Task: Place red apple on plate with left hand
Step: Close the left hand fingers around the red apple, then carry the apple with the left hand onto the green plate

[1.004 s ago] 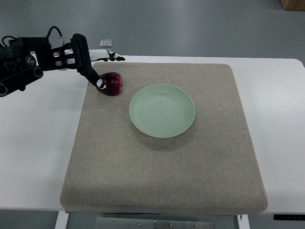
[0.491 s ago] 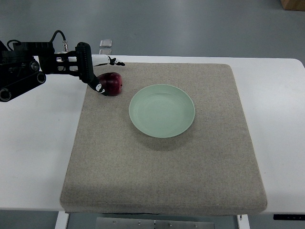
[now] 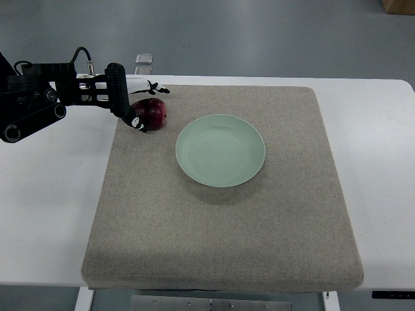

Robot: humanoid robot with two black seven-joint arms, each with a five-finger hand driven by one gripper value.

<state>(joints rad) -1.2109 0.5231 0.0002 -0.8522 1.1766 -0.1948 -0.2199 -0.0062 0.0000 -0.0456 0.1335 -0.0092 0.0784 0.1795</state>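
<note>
Nearest the camera, the grey felt mat (image 3: pixel 224 214) covers most of the white table (image 3: pixel 52 214), its front edge running along the bottom of the view. At the mat's centre, a shade toward 12 o'clock, sits the pale green plate (image 3: pixel 220 150), bare inside and in the same spot as half a second ago.

From the plate, the red apple (image 3: pixel 152 113) lies at about 10 o'clock, near the mat's far-left corner, resting on the felt and well short of the plate's rim. Against the earlier frames it has stayed in the same spot, and less of its near-left face shows.

The left hand (image 3: pixel 130 103) reaches in from the left edge at 9 o'clock, its black forearm lying low and nearly level over the table. One long black finger (image 3: pixel 123 103) slants down across the apple's left side with its tip touching the skin near the mat. The other finger points out beyond the apple toward 3 o'clock. The hand has swung a little farther over the apple than a second ago. Its fingers bracket the fruit loosely; whether they truly clamp it cannot be told, because the hand hides the contact side.

Just beyond the hand, at the table's far edge, stands a small clear block (image 3: pixel 144 59), too small to identify.
</note>
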